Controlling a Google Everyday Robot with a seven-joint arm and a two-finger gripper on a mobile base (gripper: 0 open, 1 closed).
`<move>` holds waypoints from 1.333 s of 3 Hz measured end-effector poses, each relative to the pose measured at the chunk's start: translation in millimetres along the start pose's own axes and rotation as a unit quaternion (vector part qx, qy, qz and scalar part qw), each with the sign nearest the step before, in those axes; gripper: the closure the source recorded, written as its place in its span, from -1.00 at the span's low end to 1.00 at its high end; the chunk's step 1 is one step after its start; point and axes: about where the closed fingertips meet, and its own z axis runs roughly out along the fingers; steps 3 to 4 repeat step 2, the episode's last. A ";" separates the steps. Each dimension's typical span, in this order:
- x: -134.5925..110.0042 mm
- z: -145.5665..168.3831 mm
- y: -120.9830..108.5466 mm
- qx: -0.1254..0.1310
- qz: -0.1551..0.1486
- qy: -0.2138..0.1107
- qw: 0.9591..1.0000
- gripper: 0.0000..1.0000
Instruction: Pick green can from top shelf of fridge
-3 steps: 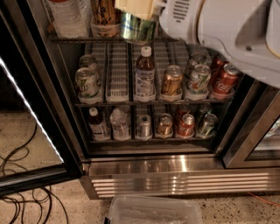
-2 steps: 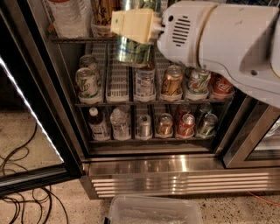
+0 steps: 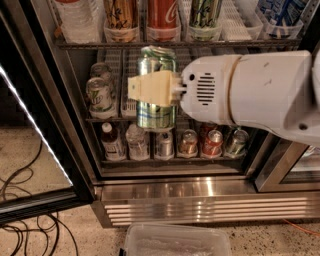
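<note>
My gripper (image 3: 151,88) is shut on the green can (image 3: 156,114) and holds it upright in front of the open fridge (image 3: 200,199), level with the middle shelf. One cream finger (image 3: 148,88) crosses the can's front; the other is hidden behind it. My white arm reaches in from the right. Above, the top shelf (image 3: 90,44) carries a gold can (image 3: 121,15), a red cola can (image 3: 163,14) and a pale green can (image 3: 204,15) in cup-like holders.
The glass door (image 3: 35,145) stands open at the left with a lit edge. Cans and bottles fill the middle and lower shelves (image 3: 165,145). A clear plastic bin (image 3: 175,242) sits on the floor in front. Black cables (image 3: 22,220) lie at the lower left.
My gripper with the green can has come down from the top shelf's height and out toward the camera. The view of the fridge is unchanged.
</note>
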 end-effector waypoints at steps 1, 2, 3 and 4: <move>25.7 -7.3 0.2 0.003 0.012 0.034 0.999 1.00; 26.4 -7.4 1.1 0.002 0.012 0.036 0.999 1.00; 26.4 -7.4 1.1 0.002 0.012 0.036 0.999 1.00; 26.4 -7.4 1.1 0.002 0.012 0.036 0.999 1.00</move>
